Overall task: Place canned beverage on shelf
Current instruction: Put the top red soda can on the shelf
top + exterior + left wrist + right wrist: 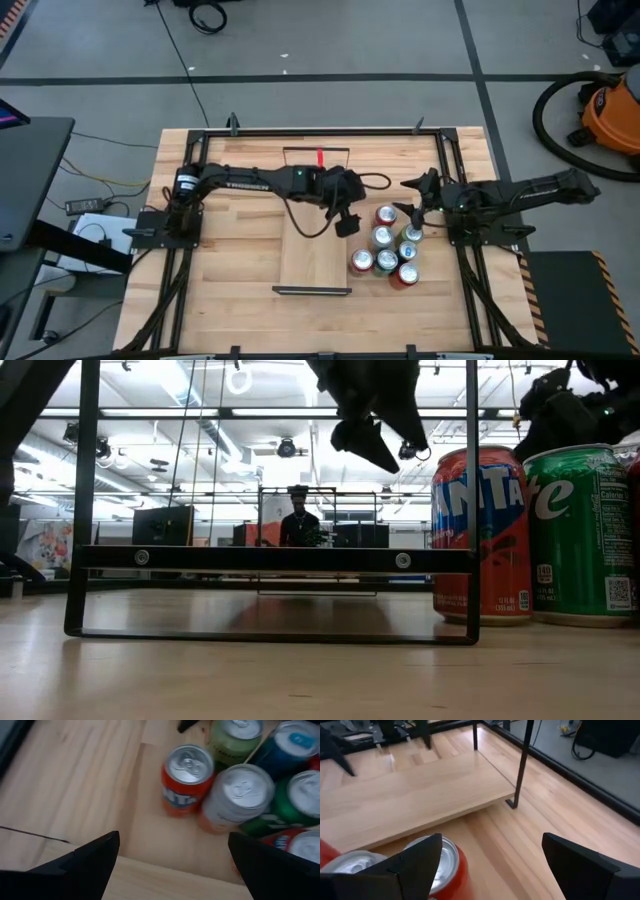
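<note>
Centrally on the slatted wooden table (230, 250) lies the shelf (314, 255), a long, narrow plank of pale, smooth wood with a thin black metal frame (312, 291) at each short end. Just beside its right edge stands a tight cluster of cans (390, 252), all smooth cylinders with round silver lids and pull tabs. A red Fanta can (187, 780) is nearest the shelf, touching a silver-topped neighbour (236, 797), with green (295, 802) and blue (290, 747) cans behind. In the low view a Fanta can and a green Sprite can (580, 535) stand side by side, upright.

The left gripper (347, 222) hangs above the shelf's right edge, close to the cluster, its blunt dark fingers (82, 865) spread wide and holding nothing. The right gripper (412, 197) sits over the far side of the cluster above a red can (442, 865), its fingers (590, 865) likewise wide apart and empty.
</note>
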You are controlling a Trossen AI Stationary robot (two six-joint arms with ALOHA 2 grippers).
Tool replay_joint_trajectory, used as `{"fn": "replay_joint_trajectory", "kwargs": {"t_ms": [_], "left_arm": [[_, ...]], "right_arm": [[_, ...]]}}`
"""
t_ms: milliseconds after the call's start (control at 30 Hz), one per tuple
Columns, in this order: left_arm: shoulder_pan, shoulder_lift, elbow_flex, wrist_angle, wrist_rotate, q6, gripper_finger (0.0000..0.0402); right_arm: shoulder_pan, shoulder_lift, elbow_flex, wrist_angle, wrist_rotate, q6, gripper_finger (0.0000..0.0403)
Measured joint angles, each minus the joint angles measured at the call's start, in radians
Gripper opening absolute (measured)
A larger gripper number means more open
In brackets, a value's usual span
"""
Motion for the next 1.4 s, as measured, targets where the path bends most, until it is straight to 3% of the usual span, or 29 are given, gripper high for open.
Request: {"fn": "replay_joint_trajectory", "kwargs": {"t_ms": [100, 200, 333, 467, 700, 900, 1400], "left_arm": [[0.020, 0.004, 0.000, 0.004, 0.009, 0.083, 0.0386], [0.041, 0.004, 0.000, 0.004, 0.112, 0.172, 0.0386], [0.065, 0.004, 0.000, 0.003, 0.204, 0.228, 0.0386], [0.073, 0.004, 0.000, 0.034, 0.173, 0.285, 0.0386], [0.071, 0.003, -0.079, 0.247, 0.104, 0.369, 0.0386], [0.077, 0.004, -0.175, 0.335, 0.103, 0.367, 0.0386], [0.078, -0.004, -0.159, 0.250, 0.132, 0.417, 0.0386]], "right_arm": [[0.000, 0.064, 0.017, -0.003, 0.001, 0.047, 0.0354], [-0.002, 0.141, 0.085, -0.034, -0.002, 0.061, 0.0354], [-0.019, 0.268, 0.248, -0.236, -0.048, 0.125, 0.0354], [-0.044, 0.391, 0.394, -0.461, -0.082, 0.164, 0.0354], [-0.123, 0.540, 0.558, -0.740, -0.268, 0.115, 0.0354], [-0.175, 0.593, 0.571, -0.821, -0.395, 0.036, 0.0354], [-0.200, 0.672, 0.522, -0.751, -0.415, 0.017, 0.0354]]}}
